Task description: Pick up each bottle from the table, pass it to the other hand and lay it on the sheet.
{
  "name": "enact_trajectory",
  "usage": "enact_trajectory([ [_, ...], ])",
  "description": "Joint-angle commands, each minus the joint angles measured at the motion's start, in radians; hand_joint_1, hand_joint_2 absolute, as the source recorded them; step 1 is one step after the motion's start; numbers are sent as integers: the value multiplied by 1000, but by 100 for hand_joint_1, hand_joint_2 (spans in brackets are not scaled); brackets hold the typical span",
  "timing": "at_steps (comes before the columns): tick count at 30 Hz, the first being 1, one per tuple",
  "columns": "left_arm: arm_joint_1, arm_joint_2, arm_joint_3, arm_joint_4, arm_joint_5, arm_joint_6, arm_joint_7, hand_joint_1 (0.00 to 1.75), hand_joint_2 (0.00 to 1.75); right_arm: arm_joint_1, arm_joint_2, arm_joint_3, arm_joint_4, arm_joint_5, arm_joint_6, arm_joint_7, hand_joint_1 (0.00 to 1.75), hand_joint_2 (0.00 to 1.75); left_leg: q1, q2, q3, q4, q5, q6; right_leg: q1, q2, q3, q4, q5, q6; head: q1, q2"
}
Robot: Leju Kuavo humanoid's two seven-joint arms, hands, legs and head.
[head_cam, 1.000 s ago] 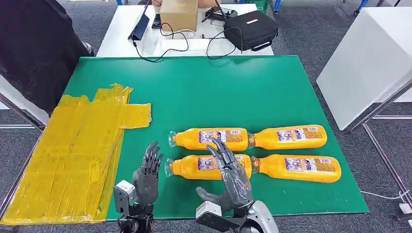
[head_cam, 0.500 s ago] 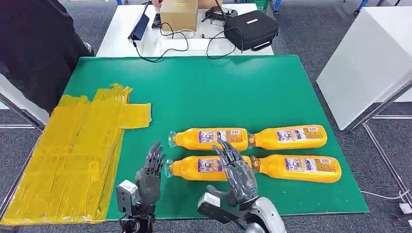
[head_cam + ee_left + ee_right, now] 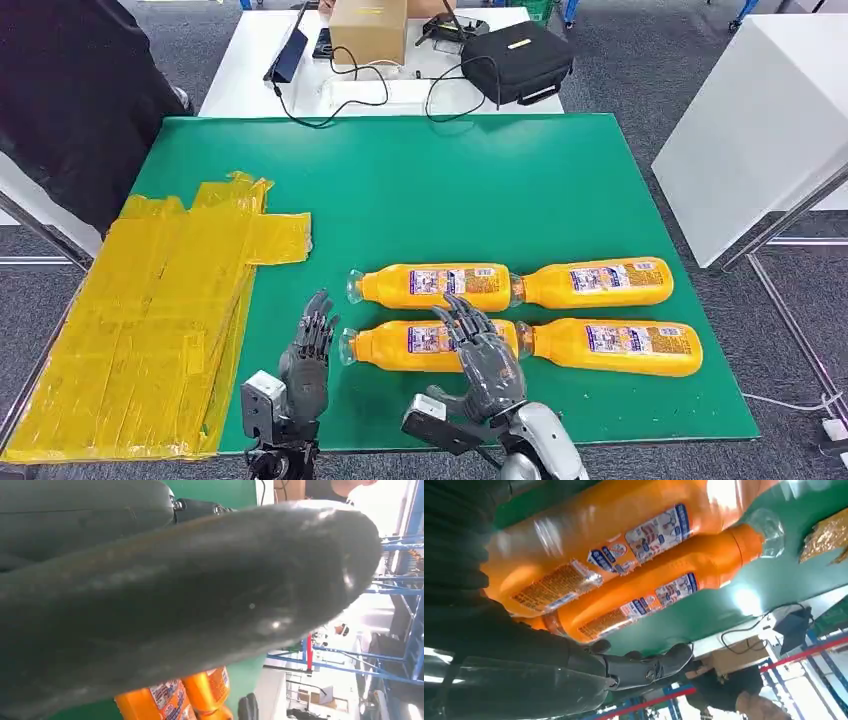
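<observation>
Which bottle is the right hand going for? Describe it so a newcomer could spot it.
On the green table four orange bottles lie in two rows. It is the near-left bottle, cap toward the yellow sheet. It alone has the right hand spread over its base end.

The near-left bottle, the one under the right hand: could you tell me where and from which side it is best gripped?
I'd grip the near-left bottle around its labelled middle, coming down from above with the right hand, which hovers over it with fingers spread. It lies on its side, cap toward the yellow sheet. Its base meets the near-right bottle and the far-left bottle lies close behind, so end and far-side approaches look cramped.
</observation>
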Motion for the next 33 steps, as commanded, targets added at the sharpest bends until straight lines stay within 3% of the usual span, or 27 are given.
enact_trajectory([
  [1,-5,18,-5,16,3,2,-13,0,0,-57,-17,8,129,12,18,20,0,175,0,1,5,-1,-1,1,1,2,4,-1,-1,-2,0,0],
  [11,-9,10,-11,25,5,-7,-13,0,0,-88,-25,-6,208,87,46,107,0,175,0,0,3,-1,-1,1,0,1,3,-1,0,-2,0,0],
  [12,-9,10,-11,25,5,-7,-13,0,0,-88,-25,-6,208,87,46,107,0,175,0,-1,10,-1,-3,2,1,1,10,-2,-3,-4,0,0],
  [19,-17,6,-14,38,2,-15,-13,0,0,-119,-24,-24,283,176,52,186,0,175,0,0,5,-1,-1,1,1,1,5,-2,-1,-2,0,0],
  [28,-58,3,-48,80,0,-41,-13,0,0,-177,-33,-30,417,214,87,214,0,175,0,-3,8,-2,0,2,1,-2,9,-2,-1,-3,0,0],
  [33,-88,0,-77,108,7,-59,-13,0,0,-214,-31,-18,461,177,137,177,0,175,0,-3,14,-2,0,2,1,-2,13,-3,0,-3,0,0],
])
